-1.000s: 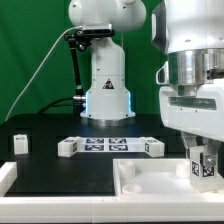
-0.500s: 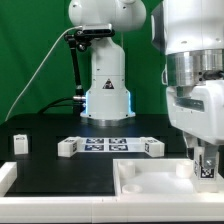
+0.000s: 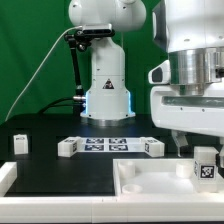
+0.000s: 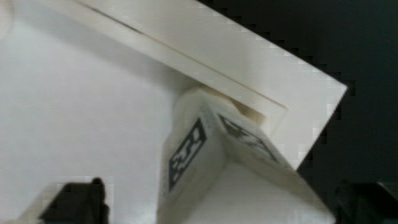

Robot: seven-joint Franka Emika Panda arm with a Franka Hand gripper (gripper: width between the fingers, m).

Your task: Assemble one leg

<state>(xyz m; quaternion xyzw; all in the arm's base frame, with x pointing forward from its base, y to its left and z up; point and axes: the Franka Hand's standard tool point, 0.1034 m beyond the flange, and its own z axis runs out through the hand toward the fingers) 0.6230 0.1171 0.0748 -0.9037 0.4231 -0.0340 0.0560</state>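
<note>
The leg [image 3: 206,166], a small white peg with a black-and-white tag, stands upright on the large white tray-like piece [image 3: 150,182] at the exterior view's lower right. My gripper [image 3: 204,148] is directly over it, open, with the jaws on either side of the leg. One finger [image 3: 177,143] shows to the leg's left; the other is cut off by the frame edge. In the wrist view the leg [image 4: 222,160] rises between my gripper's [image 4: 222,205] dark fingers [image 4: 75,200], with a gap beside it, over the tray-like piece [image 4: 107,100].
The marker board [image 3: 108,145] lies mid-table, with a white peg at each end [image 3: 67,147] [image 3: 152,147]. Another peg [image 3: 18,143] stands at the far left. A white part edge [image 3: 5,176] sits at the lower left. The robot base [image 3: 105,90] stands behind.
The hand has turned about its vertical axis and now shows its wide face. The jaws have parted from the leg, which stays standing in the same place on the tray-like piece.
</note>
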